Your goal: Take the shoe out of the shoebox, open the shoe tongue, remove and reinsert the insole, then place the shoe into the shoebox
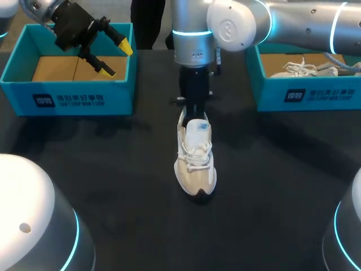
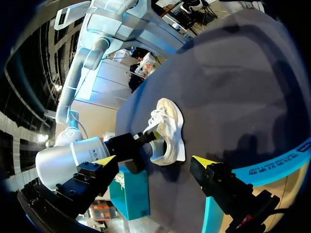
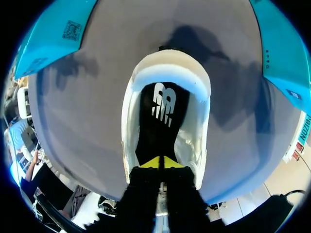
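Squarely in the middle of the dark desk (image 1: 113, 169) lies the white sneaker (image 1: 194, 161), sole down, outside both boxes. Its toe points toward the near edge and its heel toward the far one. The right arm comes in from the right and reaches past the middle, so the right hand (image 3: 160, 162) stands over the shoe with its fingers down in the shoe's opening. From the wrist, the yellow tips are pressed nearly together at the toe-ward end of the visible black insole. They seem to pinch it, though the contact itself is hard to make out. The insole lies flat inside the shoe.

The left hand (image 1: 116, 56) hangs above the teal left shoebox (image 1: 67, 93), fingers spread wide and holding nothing. At the far right stands the teal right shoebox (image 1: 304, 93), with a second white sneaker (image 1: 307, 69) in it.
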Available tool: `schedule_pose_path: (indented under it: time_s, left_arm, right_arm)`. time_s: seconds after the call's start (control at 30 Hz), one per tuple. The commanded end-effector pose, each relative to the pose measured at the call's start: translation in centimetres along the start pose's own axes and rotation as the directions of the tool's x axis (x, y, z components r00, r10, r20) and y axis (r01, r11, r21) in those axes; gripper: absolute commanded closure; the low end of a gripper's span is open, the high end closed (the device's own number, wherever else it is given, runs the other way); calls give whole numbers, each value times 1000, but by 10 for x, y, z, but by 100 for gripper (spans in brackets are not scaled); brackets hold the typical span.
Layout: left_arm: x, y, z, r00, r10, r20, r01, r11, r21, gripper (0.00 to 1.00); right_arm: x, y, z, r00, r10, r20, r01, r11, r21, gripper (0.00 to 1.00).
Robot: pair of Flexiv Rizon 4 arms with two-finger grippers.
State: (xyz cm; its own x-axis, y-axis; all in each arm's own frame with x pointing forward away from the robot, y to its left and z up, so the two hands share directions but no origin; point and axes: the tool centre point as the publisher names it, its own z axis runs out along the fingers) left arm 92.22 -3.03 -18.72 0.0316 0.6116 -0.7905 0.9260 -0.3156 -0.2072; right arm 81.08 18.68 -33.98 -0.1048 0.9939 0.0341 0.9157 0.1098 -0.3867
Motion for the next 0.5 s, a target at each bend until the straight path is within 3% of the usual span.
schedule_pose_path:
  time_s: [0.03,0.13,0.5]
  left_arm:
    - [0,-2,0,1000,0,-3,0,1000,-3,0]
    - [0,-2,0,1000,0,-3,0,1000,-3,0]
    - [0,-2,0,1000,0,-3,0,1000,-3,0]
  right_arm:
    - [2,-2,-1,1000,6,7,-6,1000,1,37]
    - [2,-3,-3,1000,8,11,-9,1000,2,0]
    - [6,-4,-6,999,13,42,-13,1000,19,0]
